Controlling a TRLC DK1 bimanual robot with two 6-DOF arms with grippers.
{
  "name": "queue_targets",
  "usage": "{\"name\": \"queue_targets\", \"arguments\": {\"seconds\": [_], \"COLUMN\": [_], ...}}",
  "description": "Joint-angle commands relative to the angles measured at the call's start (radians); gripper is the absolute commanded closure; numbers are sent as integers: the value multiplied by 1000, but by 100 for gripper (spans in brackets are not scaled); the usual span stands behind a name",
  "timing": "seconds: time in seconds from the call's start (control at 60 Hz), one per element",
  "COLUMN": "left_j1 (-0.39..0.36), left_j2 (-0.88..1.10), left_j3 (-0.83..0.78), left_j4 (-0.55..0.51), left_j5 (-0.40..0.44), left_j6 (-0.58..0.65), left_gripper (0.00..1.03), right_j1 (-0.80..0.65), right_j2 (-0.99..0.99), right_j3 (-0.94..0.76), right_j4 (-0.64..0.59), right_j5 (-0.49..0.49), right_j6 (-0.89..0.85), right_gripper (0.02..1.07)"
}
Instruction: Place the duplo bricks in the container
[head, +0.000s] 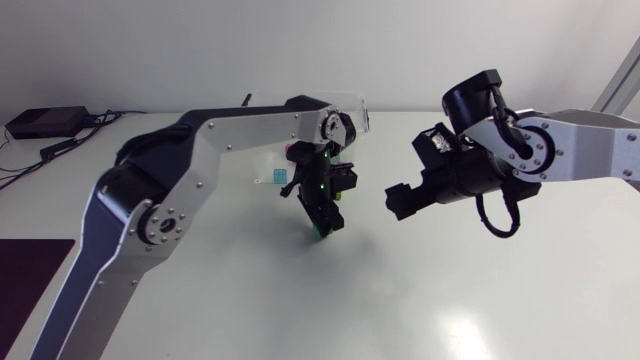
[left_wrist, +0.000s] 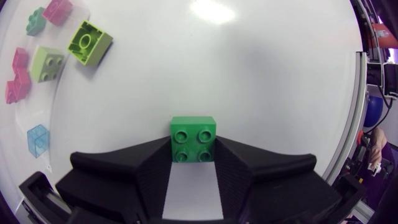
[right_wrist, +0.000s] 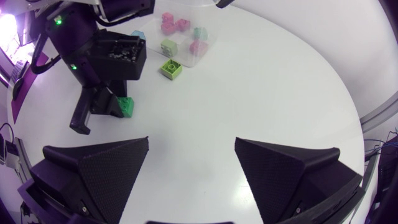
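A dark green duplo brick (left_wrist: 193, 138) sits on the table with both fingers of my left gripper (left_wrist: 193, 180) against its sides, so the gripper is shut on it. From above, that gripper (head: 325, 225) points down at mid-table. The clear container (right_wrist: 202, 46) lies beyond it and holds pink, light green and blue bricks (left_wrist: 48, 62). A lime brick (right_wrist: 171, 68) rests studs-down on the table just outside the container. My right gripper (right_wrist: 193, 168) hangs open and empty above the table, to the right of the left one (right_wrist: 99, 112).
My right arm (head: 560, 150) hovers close to the left gripper, a short gap between them. A clear blue brick (head: 279, 177) shows behind the left wrist. A dark mat (head: 25, 270) lies at the table's front left corner.
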Motion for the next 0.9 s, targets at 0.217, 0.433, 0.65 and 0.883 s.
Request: {"name": "queue_targets", "arguments": {"seconds": [0.217, 0.433, 0.65, 0.883], "left_j1": [19, 95, 161, 212], "left_j2": [-311, -391, -391, -369], "left_j3": [-183, -168, -128, -99], "left_j4": [87, 201, 369, 580], "left_j5": [35, 32, 30, 10], "left_j6": [-51, -94, -161, -212], "left_gripper": [80, 80, 80, 80], "right_j1": [25, 53, 119, 157], "right_j2": [-25, -28, 7, 72], "right_j3": [-11, 5, 15, 46], "right_j4": [-12, -26, -18, 11], "right_j5": [0, 9, 35, 43], "right_j6": [18, 29, 59, 59], "right_gripper": [7, 7, 7, 7]}}
